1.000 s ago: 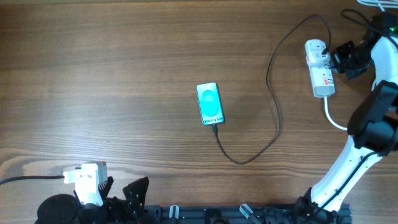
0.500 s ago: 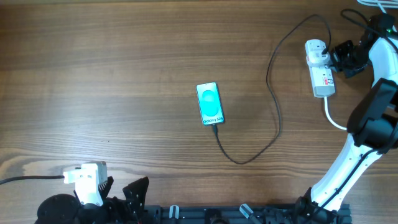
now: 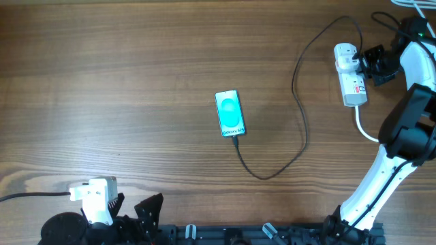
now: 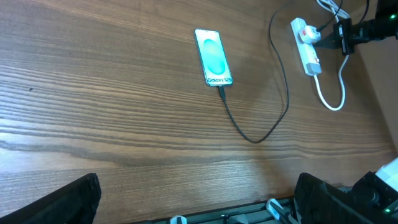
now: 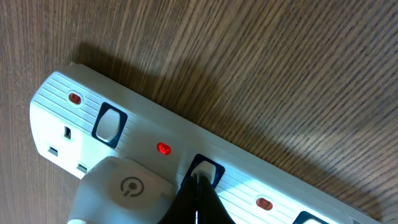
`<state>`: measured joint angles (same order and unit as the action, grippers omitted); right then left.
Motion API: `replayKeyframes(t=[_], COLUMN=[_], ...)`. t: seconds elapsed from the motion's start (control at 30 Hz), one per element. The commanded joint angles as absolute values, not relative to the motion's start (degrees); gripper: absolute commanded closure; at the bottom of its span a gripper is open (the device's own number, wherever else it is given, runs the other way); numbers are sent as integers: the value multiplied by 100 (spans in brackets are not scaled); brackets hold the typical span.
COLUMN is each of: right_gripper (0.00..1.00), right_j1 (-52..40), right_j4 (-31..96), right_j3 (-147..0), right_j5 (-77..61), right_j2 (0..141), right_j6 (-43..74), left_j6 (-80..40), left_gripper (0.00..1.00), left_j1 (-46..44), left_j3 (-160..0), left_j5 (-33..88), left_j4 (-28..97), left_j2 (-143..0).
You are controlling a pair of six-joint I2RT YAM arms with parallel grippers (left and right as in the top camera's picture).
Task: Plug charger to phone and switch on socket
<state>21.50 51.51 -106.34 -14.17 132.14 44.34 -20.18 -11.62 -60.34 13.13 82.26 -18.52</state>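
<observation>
The phone (image 3: 229,113) lies mid-table with its teal screen up; it also shows in the left wrist view (image 4: 213,56). The thin black charger cable (image 3: 300,102) runs from the phone's lower end in a loop to the white socket strip (image 3: 349,75) at the far right. My right gripper (image 5: 198,181) is shut, its tips pressed on a grey rocker switch (image 5: 207,168) of the socket strip (image 5: 261,180), next to a white plug adapter (image 5: 121,193). A red light (image 5: 163,149) beside that switch glows. My left gripper (image 4: 193,205) is open and empty at the table's near edge.
A thicker white cable (image 3: 364,129) leaves the strip's near end. A second rocker switch (image 5: 108,123) sits on the strip further along. A white block with a black lead (image 3: 95,192) sits on the left gripper.
The right gripper edged slightly down and closer along the strip's right side. Phone, cable and left arm have not moved.
</observation>
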Motion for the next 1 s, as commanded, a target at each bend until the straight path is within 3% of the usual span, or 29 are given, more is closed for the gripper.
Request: replayKeyframes(t=[0.0, 0.17, 0.4, 0.6, 0.8, 0.83, 0.9, 0.93, 0.97], right_gripper=[95, 96, 95, 96, 95, 92, 8, 0, 0], right_j1=[1865, 1881, 1472, 176, 16, 16, 19, 19, 19], right_j4=[5133, 5852, 6329, 7516, 8818, 8932, 9214, 9212, 9214], right_j3=[-10602, -10606, -10606, -10606, -10606, -10606, -10606, -10604, -10606], right_j5=[-1426, -703, -569, 169, 167, 172, 165, 169, 167], right_j2=[13666, 13268, 10527, 8261, 5927, 5548, 4711, 4344, 3839], right_j6=[4495, 4305, 2161, 2102, 2104, 2106, 2119, 2104, 2119], left_j6=[-1990, -1990, -1990, -1990, -1990, -1990, -1990, -1990, -1990], left_gripper=[0, 0, 0, 0, 0, 0, 0, 0, 0], left_j1=[-1173, -1173, -1173, -1173, -1173, -1173, -1173, -1173, -1173], left_j3=[-6027, -6027, -6027, -6027, -6027, -6027, -6027, -6027, -6027], left_j5=[1297, 1297, 1297, 1297, 1297, 1297, 1297, 1297, 1297], left_j4=[8215, 8213, 8213, 8213, 8213, 8213, 8213, 8213, 8213], left_j2=[-1848, -1848, -1848, -1848, -1848, -1848, -1848, -1848, -1848])
